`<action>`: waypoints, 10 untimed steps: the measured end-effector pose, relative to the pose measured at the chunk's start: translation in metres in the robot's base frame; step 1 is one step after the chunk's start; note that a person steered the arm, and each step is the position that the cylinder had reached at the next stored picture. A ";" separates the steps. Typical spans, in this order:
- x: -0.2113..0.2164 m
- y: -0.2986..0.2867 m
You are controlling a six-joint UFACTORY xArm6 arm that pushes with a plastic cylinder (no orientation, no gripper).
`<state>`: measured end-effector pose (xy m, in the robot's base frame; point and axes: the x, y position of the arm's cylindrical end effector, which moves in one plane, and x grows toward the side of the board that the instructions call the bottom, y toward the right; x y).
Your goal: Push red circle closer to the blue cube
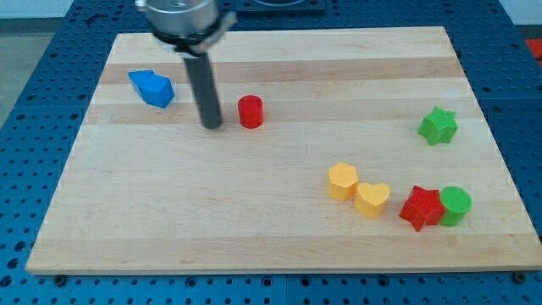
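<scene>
The red circle [250,112] is a short red cylinder on the wooden board, left of centre near the view's top. The blue cube [152,88] lies further to the view's left and slightly higher. My tip [211,126] rests on the board between them, just left of the red circle with a small gap, and to the right of and a little below the blue cube.
A green star [438,126] sits at the right. A yellow hexagon [342,181] and a yellow heart [372,199] lie at lower centre-right. A red star [421,207] touches a green circle [455,205] at lower right. The wooden board [271,246] ends at the blue perforated table.
</scene>
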<state>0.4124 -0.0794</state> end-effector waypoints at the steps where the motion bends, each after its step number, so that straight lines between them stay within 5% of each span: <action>1: 0.001 0.044; 3: 0.001 0.048; 5: 0.001 0.148; 10: -0.028 0.066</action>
<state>0.3848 -0.0135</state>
